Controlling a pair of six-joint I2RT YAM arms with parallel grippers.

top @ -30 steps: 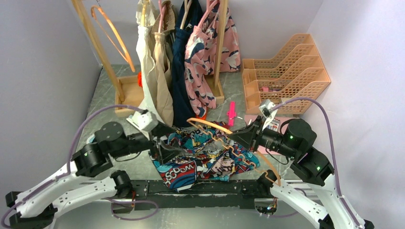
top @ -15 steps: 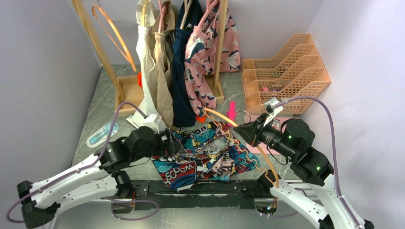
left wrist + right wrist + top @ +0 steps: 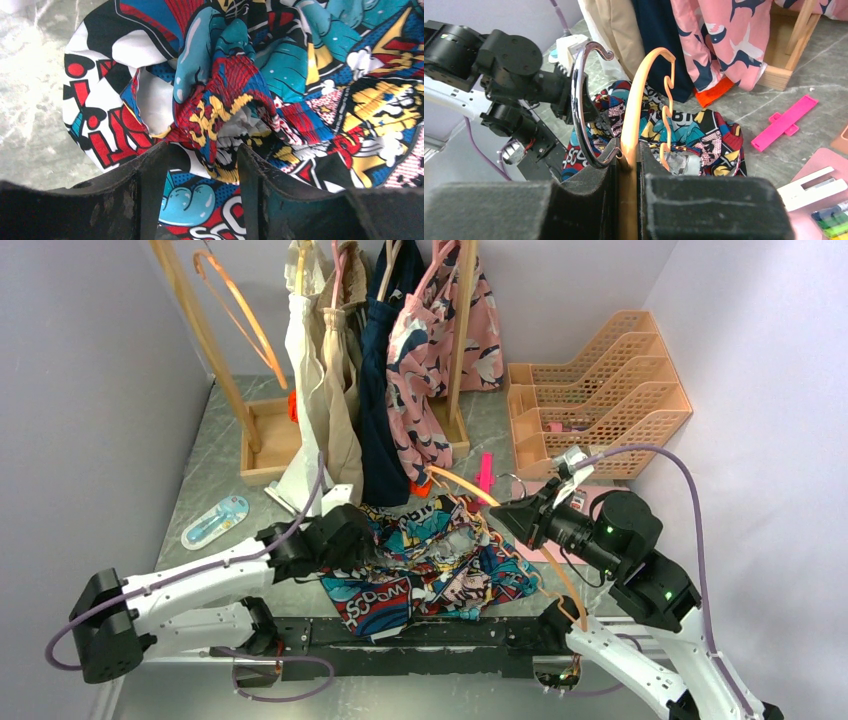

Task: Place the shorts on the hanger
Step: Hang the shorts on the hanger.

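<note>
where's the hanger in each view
Top external: hanger right of centre, slanting over the shorts, held by the right gripper.
Left wrist: not in it.
Right wrist: hanger at centre, rising from the right gripper.
Shared landmark: the shorts, low centre from above, filling the left wrist view, behind the hanger in the right wrist view.

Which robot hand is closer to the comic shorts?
Left. The left hand is down on the shorts, cloth bunched between its fingers. The right hand is by their right edge, holding the hanger.
</note>
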